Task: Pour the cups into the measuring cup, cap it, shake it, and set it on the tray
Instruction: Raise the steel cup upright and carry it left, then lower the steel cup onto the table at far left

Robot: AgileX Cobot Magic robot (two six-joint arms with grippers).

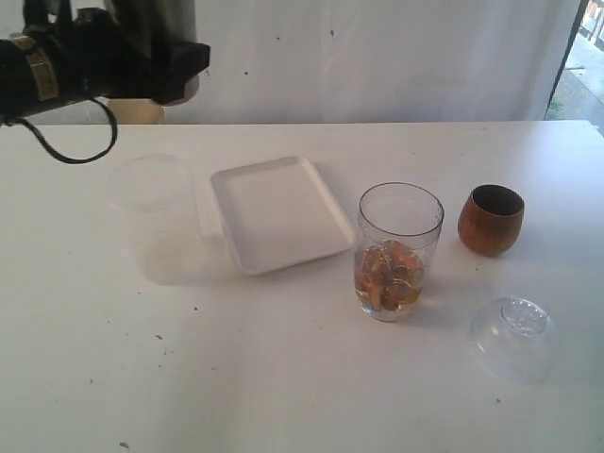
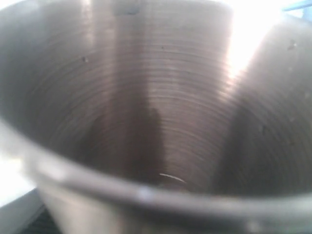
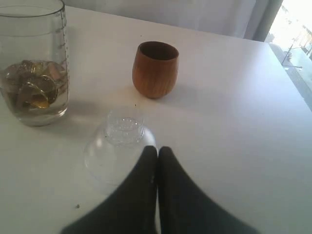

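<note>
We record the left tool gripping the steel tumbler aloft, the right tool closed and empty near the clear dome on the surface

steel tumbler: one
wooden cup: one
measuring cup: one, clear with a printed scale
frosted plastic cup: one
cups of every kind altogether: four
white tray: one
clear domed lid: one
brownish pieces in the measuring cup: several, too jumbled to count exactly
table: one, white
things resting on the table: five
</note>
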